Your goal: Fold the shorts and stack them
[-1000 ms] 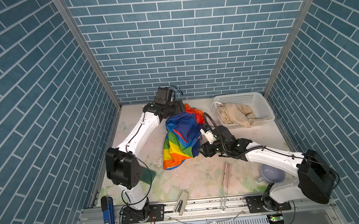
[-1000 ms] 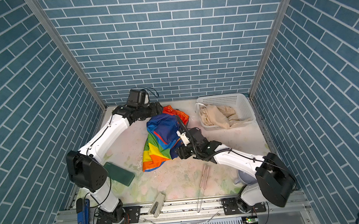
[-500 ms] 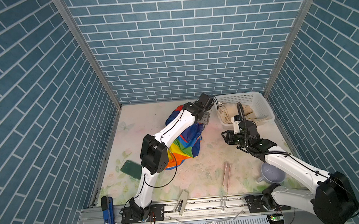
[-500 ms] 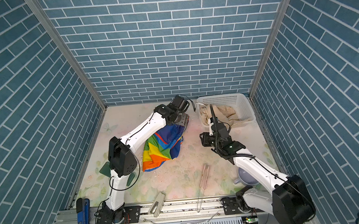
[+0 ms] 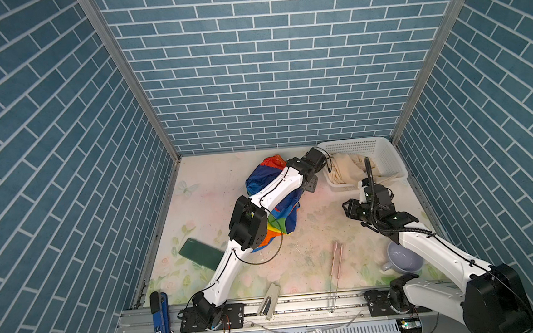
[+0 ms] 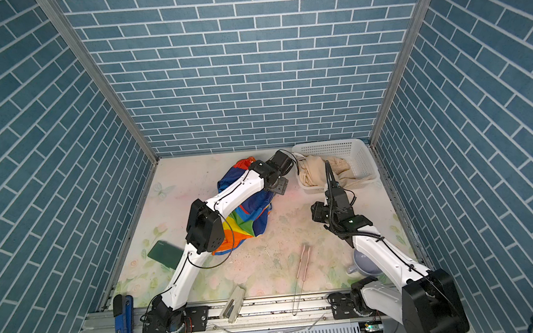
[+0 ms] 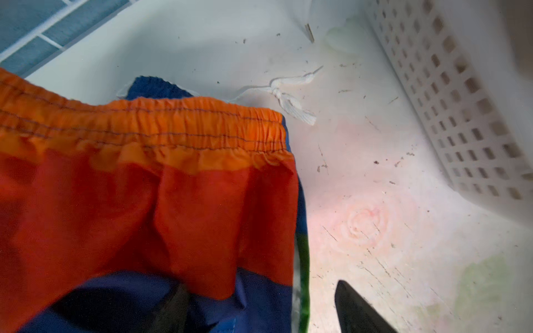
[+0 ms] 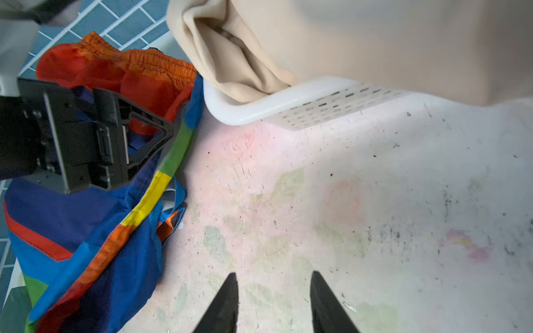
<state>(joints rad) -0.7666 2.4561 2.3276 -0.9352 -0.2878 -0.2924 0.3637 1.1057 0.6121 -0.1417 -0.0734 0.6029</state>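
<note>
Rainbow-striped shorts (image 5: 255,182) lie crumpled just off the table (image 5: 312,232) centre toward 12 o'clock, and the beige shorts (image 5: 343,171) sit bunched in the white basket (image 5: 385,161) at 2 o'clock, draped over its rim. Left gripper (image 7: 259,305) is spread wide, straddling the rainbow pair's edge and pinching nothing. Right gripper (image 8: 275,302) hangs at 3 o'clock over bare table, jaws partly apart and empty.

one rainbow shorts (image 5: 255,182), one beige shorts (image 5: 343,171), one basket (image 5: 386,158), one cup (image 5: 400,256)
</note>
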